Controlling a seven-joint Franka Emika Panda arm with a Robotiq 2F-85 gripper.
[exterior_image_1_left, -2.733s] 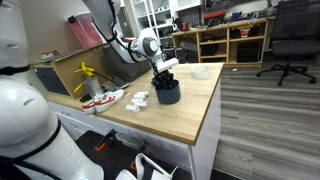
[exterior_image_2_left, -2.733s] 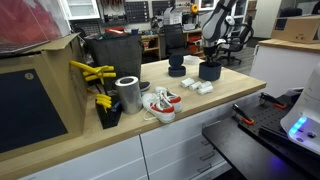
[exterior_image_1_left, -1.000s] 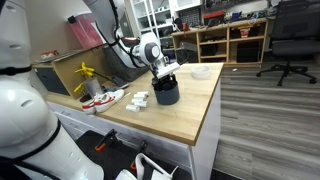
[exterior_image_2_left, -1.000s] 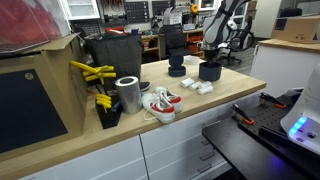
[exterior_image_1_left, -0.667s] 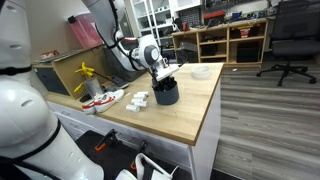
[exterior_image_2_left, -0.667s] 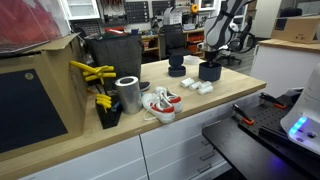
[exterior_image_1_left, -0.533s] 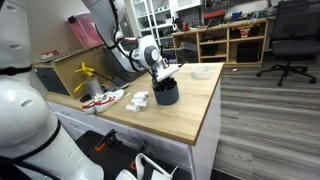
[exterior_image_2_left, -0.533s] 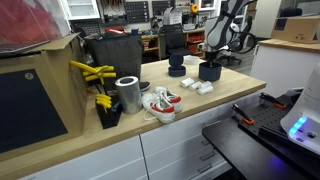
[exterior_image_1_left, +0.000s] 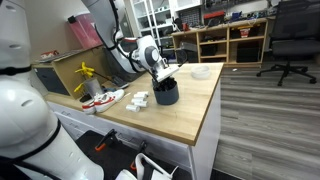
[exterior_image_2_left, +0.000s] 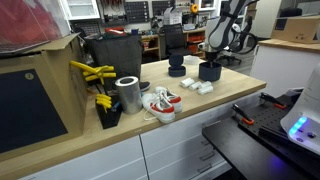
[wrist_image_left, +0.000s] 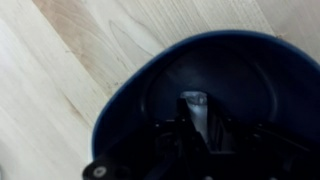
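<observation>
Tool at the mouth of a dark blue cup
Cup upright on the wooden surface, just beside small white blocks, a pair of shoes farther along. Seen from the wrist, dark fingers inside the rim, near a pale patch; nearly closed, gripping something.

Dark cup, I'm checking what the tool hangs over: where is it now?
In an exterior view the dark cup stands on the wooden counter, directly under the tool, beside small white blocks.
</observation>
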